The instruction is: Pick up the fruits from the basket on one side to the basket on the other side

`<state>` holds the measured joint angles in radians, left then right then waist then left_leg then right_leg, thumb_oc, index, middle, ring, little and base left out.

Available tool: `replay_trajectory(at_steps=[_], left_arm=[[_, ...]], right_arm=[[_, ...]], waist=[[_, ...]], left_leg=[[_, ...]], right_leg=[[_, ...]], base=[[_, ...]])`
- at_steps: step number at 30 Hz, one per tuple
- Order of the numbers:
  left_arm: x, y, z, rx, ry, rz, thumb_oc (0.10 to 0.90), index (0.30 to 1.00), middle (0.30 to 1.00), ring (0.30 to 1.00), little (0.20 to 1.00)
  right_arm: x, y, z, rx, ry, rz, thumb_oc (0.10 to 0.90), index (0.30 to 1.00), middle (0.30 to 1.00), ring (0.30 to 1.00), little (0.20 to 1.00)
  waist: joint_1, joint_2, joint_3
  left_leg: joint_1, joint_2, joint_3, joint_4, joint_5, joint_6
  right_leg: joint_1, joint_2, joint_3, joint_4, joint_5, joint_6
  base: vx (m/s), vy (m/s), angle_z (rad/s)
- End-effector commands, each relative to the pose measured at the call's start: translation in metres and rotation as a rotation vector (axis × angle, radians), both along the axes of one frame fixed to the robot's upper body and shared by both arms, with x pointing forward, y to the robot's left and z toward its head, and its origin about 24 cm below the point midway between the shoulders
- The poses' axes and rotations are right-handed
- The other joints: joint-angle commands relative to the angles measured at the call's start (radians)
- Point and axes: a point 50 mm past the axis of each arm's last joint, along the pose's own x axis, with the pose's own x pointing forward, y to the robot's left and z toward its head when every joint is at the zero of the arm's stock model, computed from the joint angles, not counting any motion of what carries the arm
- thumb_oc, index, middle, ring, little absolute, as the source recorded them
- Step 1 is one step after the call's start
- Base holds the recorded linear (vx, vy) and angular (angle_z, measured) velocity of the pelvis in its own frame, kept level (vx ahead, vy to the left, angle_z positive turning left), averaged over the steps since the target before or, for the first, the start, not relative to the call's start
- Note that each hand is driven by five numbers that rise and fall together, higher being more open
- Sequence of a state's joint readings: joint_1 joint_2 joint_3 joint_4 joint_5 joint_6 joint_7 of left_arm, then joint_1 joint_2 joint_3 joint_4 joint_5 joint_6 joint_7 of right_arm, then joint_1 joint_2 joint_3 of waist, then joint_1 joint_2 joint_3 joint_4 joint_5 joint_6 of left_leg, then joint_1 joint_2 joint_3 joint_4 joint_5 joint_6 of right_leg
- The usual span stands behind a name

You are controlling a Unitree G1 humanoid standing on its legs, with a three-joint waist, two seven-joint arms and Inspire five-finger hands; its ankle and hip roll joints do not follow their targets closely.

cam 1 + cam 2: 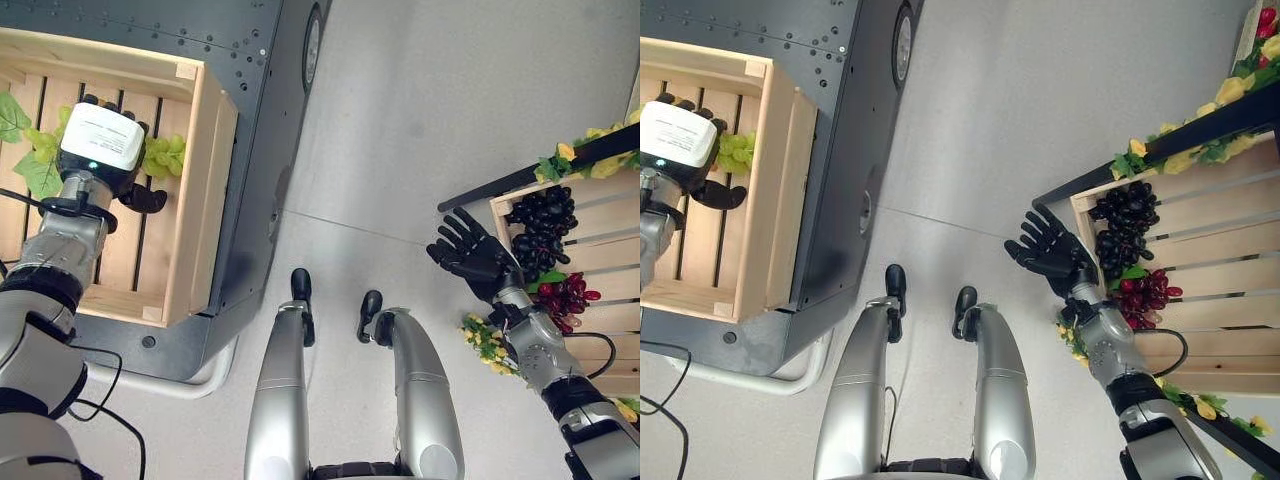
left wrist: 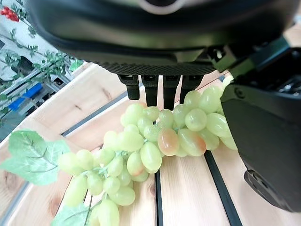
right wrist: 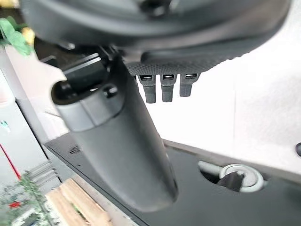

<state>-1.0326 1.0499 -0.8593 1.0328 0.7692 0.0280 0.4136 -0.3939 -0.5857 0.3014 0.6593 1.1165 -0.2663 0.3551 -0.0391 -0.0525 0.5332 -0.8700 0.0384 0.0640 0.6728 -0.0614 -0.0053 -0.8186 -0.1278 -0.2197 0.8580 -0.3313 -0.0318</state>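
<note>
Green grapes (image 2: 155,141) lie on the slatted floor of the left crate (image 1: 205,180), a pale wooden box sitting on a dark platform (image 1: 255,120). The left hand (image 1: 120,175) hangs over them inside the crate; in its wrist view the fingers (image 2: 157,92) point straight down at the top of the bunch, with the thumb (image 2: 263,136) off to one side, and I cannot tell whether the tips touch the fruit. The fingers are straight, not curled round anything. Green leaves (image 1: 25,150) rest on the slats beside the bunch.

On the robot's right, the right hand (image 1: 475,255) is held up over the grey floor (image 1: 430,110), just beside the corner of the right crate (image 1: 1200,290). Its fingers are spread wide and hold nothing; the wrist view shows them straight, thumb standing apart.

Inside the right crate a bunch of black grapes (image 1: 543,225) lies near the hand, and a bunch of red grapes (image 1: 565,298) lies next to it, the two bunches touching or nearly so. Yellow flowers and foliage (image 1: 590,155) trim the dark rail along the crate's far edge, and a yellow-green sprig (image 1: 487,343) shows beside the right wrist.
</note>
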Motion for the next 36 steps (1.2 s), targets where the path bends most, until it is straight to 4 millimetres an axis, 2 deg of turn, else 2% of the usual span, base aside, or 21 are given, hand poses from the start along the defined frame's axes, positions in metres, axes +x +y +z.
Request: replay_trajectory(at_steps=[1, 4, 5, 6, 9, 10, 11, 12, 20, 24, 36], left_arm=[[-0.013, 0.032, 0.018, -0.077, -0.048, 0.257, 0.8, 0.9, 0.9, 0.9, 0.9], [-0.018, 0.039, 0.019, -0.101, -0.07, 0.327, 0.8, 0.9, 0.9, 0.9, 0.9], [-0.019, 0.04, 0.024, -0.101, -0.089, 0.336, 0.8, 0.9, 0.9, 0.9, 0.9], [-0.022, 0.044, 0.019, -0.098, -0.085, 0.365, 0.8, 0.9, 0.9, 0.9, 0.9], [-0.024, 0.047, 0.022, -0.106, -0.099, 0.401, 0.8, 0.9, 0.9, 0.9, 0.9], [-0.024, 0.047, 0.023, -0.123, -0.113, 0.397, 0.605, 0.608, 0.608, 0.608, 0.608], [-0.023, 0.045, 0.023, -0.133, -0.123, 0.382, 0.571, 0.556, 0.556, 0.556, 0.556], [-0.022, 0.044, 0.026, -0.132, -0.13, 0.366, 0.4, 0.3, 0.3, 0.3, 0.3], [-0.012, 0.028, 0.036, -0.106, -0.163, 0.187, 0.4, 0.3, 0.3, 0.3, 0.3], [-0.009, 0.021, 0.034, -0.109, -0.149, 0.11, 0.4, 0.3, 0.3, 0.3, 0.3], [-0.009, 0.016, 0.031, -0.215, -0.176, 0.044, 0.4, 0.3, 0.3, 0.3, 0.3]], right_arm=[[-0.001, -0.015, 0.035, 0.008, -0.182, 0.022, 0.8, 0.9, 0.9, 0.9, 0.9], [-0.002, -0.014, 0.037, 0.004, -0.195, 0.031, 0.8, 0.9, 0.9, 0.9, 0.9], [0.001, -0.015, 0.043, 0.003, -0.213, 0.033, 0.8, 0.9, 0.9, 0.9, 0.9], [-0.002, -0.014, 0.039, 0.006, -0.203, 0.036, 0.8, 0.9, 0.9, 0.9, 0.9], [-0.001, -0.013, 0.042, 0.009, -0.22, 0.039, 0.8, 0.9, 0.9, 0.9, 0.9], [0.0, -0.012, 0.045, 0.011, -0.23, 0.04, 0.8, 0.9, 0.9, 0.9, 0.9], [0.0, -0.011, 0.046, 0.012, -0.236, 0.04, 0.8, 0.9, 0.9, 0.9, 0.9], [0.001, -0.009, 0.048, 0.011, -0.245, 0.042, 0.8, 0.9, 0.9, 0.9, 0.9], [-0.001, -0.004, 0.052, 0.006, -0.261, 0.041, 0.8, 0.9, 0.9, 0.9, 0.9], [-0.002, -0.005, 0.05, 0.018, -0.26, 0.031, 0.8, 0.9, 0.9, 0.9, 0.9], [-0.005, -0.005, 0.05, 0.039, -0.284, 0.035, 0.8, 0.9, 0.9, 0.9, 0.9]], waist=[[-0.018, 0.002, -0.013], [-0.017, 0.002, -0.013], [-0.018, 0.002, -0.013], [-0.015, 0.002, -0.013], [-0.015, 0.003, -0.013], [-0.013, 0.004, -0.013], [-0.012, 0.005, -0.013], [-0.012, 0.005, -0.013], [-0.015, 0.003, -0.013], [-0.017, 0.003, -0.013], [-0.021, 0.026, -0.013]], left_leg=[[0.07, -0.033, 0.095, 0.025, -0.162, 0.035], [0.063, -0.035, 0.093, 0.024, -0.162, 0.035], [0.035, -0.033, 0.1, 0.023, -0.142, 0.042], [0.064, -0.035, 0.092, 0.021, -0.161, 0.034], [0.068, -0.036, 0.092, 0.014, -0.157, 0.032], [0.07, -0.038, 0.091, 0.011, -0.156, 0.031], [0.07, -0.038, 0.091, 0.01, -0.155, 0.03], [0.07, -0.039, 0.09, 0.01, -0.154, 0.03], [0.075, -0.037, 0.091, 0.004, -0.153, 0.03], [0.088, -0.039, 0.092, 0.001, -0.154, 0.031], [0.194, -0.042, 0.097, -0.017, -0.164, 0.034]], right_leg=[[0.024, 0.036, 0.006, -0.163, 0.149, 0.032], [0.018, 0.035, 0.004, -0.164, 0.149, 0.032], [-0.008, 0.032, -0.003, -0.168, 0.164, 0.022], [0.021, 0.034, 0.003, -0.168, 0.147, 0.032], [0.026, 0.033, 0.001, -0.174, 0.148, 0.031], [0.028, 0.032, 0.0, -0.175, 0.147, 0.031], [0.029, 0.032, -0.001, -0.175, 0.147, 0.031], [0.028, 0.031, -0.002, -0.172, 0.146, 0.03], [0.031, 0.027, -0.005, -0.176, 0.145, 0.031], [0.042, 0.03, -0.003, -0.175, 0.144, 0.031], [0.137, 0.032, 0.01, -0.178, 0.127, 0.034]], base=[[-0.02, 0.017, -0.04], [-0.03, 0.001, -0.04], [0.0, 0.0, 0.0], [-0.01, -0.004, -0.03], [0.01, 0.0, -0.01], [0.0, 0.0, 0.0], [0.0, 0.0, 0.0], [0.0, 0.0, 0.0], [0.0, 0.0, 0.0], [0.0, 0.0, 0.0], [0.0, -0.003, 0.0]])
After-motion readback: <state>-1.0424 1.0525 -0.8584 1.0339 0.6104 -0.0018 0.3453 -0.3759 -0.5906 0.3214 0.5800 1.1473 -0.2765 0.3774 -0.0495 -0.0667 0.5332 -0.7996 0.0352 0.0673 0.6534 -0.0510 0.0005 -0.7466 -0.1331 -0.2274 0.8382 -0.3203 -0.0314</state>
